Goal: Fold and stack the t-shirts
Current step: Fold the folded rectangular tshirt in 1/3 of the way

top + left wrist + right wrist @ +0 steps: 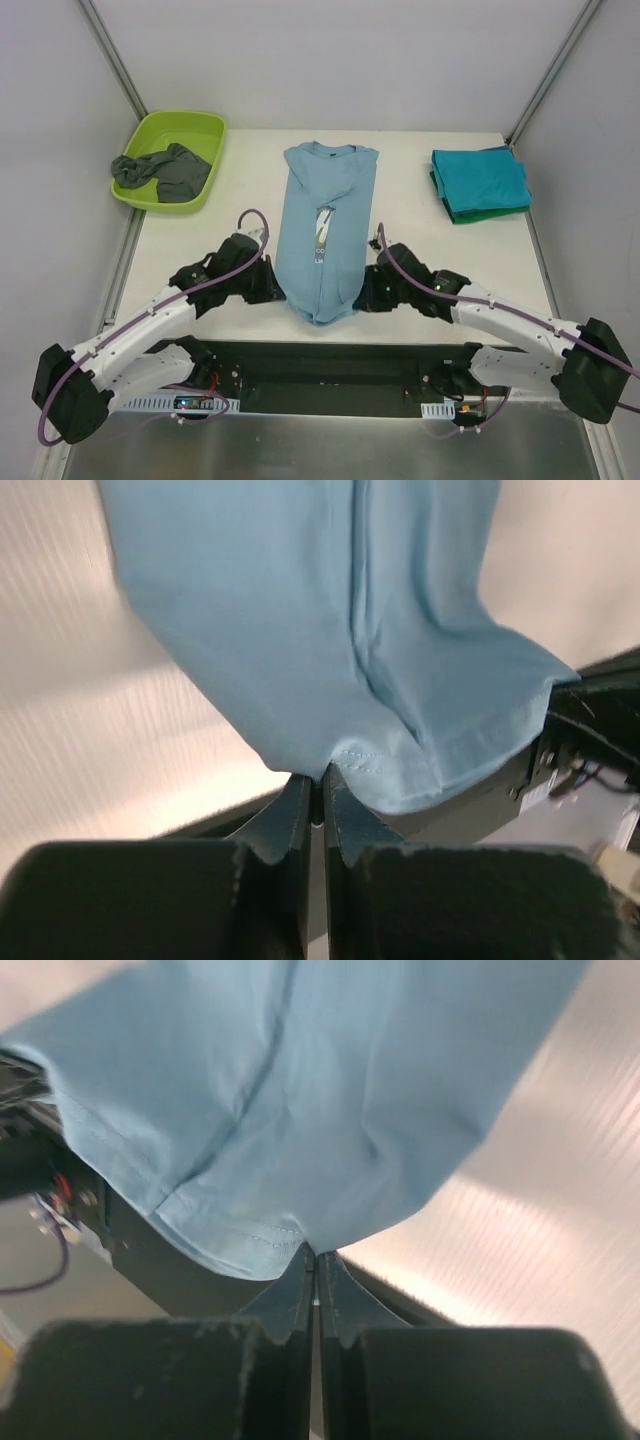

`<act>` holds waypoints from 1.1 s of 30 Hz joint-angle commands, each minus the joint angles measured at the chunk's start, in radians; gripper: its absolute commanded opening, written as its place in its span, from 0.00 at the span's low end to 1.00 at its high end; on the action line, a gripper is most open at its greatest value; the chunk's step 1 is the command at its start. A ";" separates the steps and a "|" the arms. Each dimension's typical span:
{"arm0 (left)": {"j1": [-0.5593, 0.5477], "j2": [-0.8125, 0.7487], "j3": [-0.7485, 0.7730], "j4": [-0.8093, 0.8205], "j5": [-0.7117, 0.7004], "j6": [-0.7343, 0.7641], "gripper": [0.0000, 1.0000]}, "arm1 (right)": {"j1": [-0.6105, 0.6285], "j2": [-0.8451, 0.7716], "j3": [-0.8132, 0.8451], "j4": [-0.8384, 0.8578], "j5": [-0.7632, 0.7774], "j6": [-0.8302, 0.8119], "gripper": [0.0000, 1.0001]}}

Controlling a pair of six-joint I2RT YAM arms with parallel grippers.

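A light blue t-shirt (322,225) lies lengthwise in the middle of the table, sides folded in, collar far, hem near. My left gripper (281,291) is shut on the hem's left corner; the left wrist view shows the cloth (330,630) pinched at my fingertips (318,777). My right gripper (362,297) is shut on the hem's right corner, with the cloth (300,1100) nipped at my fingertips (314,1255). A folded teal and green stack (480,183) sits at the far right. A dark grey t-shirt (163,171) lies crumpled in the tub.
A lime-green plastic tub (171,157) stands at the far left of the table. The shirt's hem reaches the table's near edge, with the dark base rail (330,365) just below. Grey walls close in both sides.
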 commanded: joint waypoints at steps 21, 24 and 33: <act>0.337 0.856 0.775 0.227 0.029 0.309 0.00 | -0.460 0.594 0.694 0.056 0.058 -0.464 0.00; 0.348 0.931 0.827 0.227 0.060 0.346 0.00 | -0.480 0.653 0.723 0.070 0.037 -0.468 0.00; 0.394 1.054 0.891 0.227 0.086 0.348 0.06 | -0.532 0.801 0.806 0.118 -0.015 -0.477 0.00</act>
